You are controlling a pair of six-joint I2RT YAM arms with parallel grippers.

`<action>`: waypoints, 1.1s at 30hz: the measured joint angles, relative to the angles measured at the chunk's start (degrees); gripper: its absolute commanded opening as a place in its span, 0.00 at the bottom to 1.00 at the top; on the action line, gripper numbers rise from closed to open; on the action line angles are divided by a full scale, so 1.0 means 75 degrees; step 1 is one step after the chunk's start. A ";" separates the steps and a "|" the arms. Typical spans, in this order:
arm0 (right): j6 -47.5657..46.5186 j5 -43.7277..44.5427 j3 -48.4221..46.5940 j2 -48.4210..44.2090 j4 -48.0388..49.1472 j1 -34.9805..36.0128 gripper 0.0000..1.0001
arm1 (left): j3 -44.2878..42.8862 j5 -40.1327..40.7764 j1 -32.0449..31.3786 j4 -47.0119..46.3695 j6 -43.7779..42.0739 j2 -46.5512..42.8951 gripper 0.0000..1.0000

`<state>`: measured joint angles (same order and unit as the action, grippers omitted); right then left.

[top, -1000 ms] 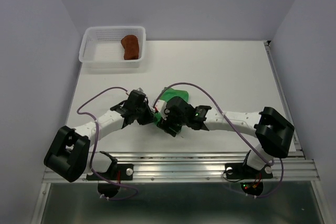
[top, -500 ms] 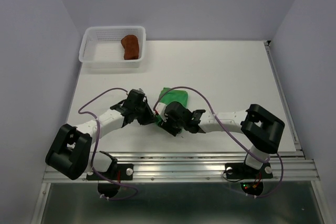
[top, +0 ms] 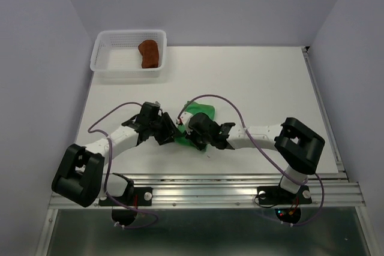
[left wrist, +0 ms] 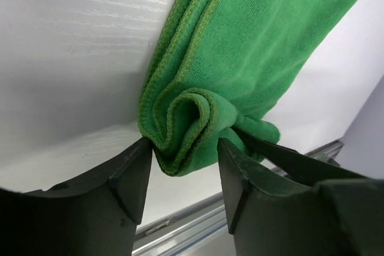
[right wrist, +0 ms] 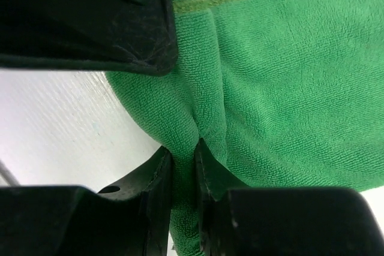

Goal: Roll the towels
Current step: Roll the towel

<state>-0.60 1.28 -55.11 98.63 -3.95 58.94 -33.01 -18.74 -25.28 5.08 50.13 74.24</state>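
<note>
Left wrist: left pincer (left wrist: 183,163) half open around the green towel (left wrist: 252,40) curl; right pincer (right wrist: 183,178) seemingly pinches a fold. Roll both ends evenly.

So the setup sits in a little boxed-in booth. The bench (top: 264,82) is plain white, and up close in the left wrist view you can see a faint wood-grain texture on the top. Three walls close it in: a back wall (top: 210,4) along the far edge, a left wall (top: 36,88) and a right wall (top: 354,58) along the side edges, all a flat pale lavender-grey. A thin metal strip (top: 321,106) runs down the right edge. Along the near edge there's a silver aluminium rail (top: 210,187), and past that a dark grey-green floor (top: 210,232). Lighting is soft and even, with only faint shadows.
</note>
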 measured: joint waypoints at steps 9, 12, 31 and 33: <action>0.1460 -0.2873 -0.0315 0.0376 -0.0213 -0.1597 0.11 | 0.0000 0.0216 0.0085 0.0119 -0.0009 -0.0825 0.80; 0.1784 -0.3672 -0.0437 0.0551 -0.0254 -0.1894 0.11 | 0.0000 0.0256 0.0085 0.0108 -0.0009 -0.0979 0.80; 0.3453 -0.6426 -0.1938 0.2168 -0.1087 -0.3284 0.08 | 0.0600 -0.0119 0.0087 -0.1367 -0.0096 -0.0291 0.81; 0.3547 -0.6543 -0.1964 0.2259 -0.1131 -0.3346 0.07 | 0.0574 -0.0096 0.0128 -0.1504 -0.0041 0.0079 0.79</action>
<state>26.00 -47.79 -69.84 115.57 -12.43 33.85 -28.71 -19.46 -24.32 -6.20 49.82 74.83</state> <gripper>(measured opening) 0.218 0.809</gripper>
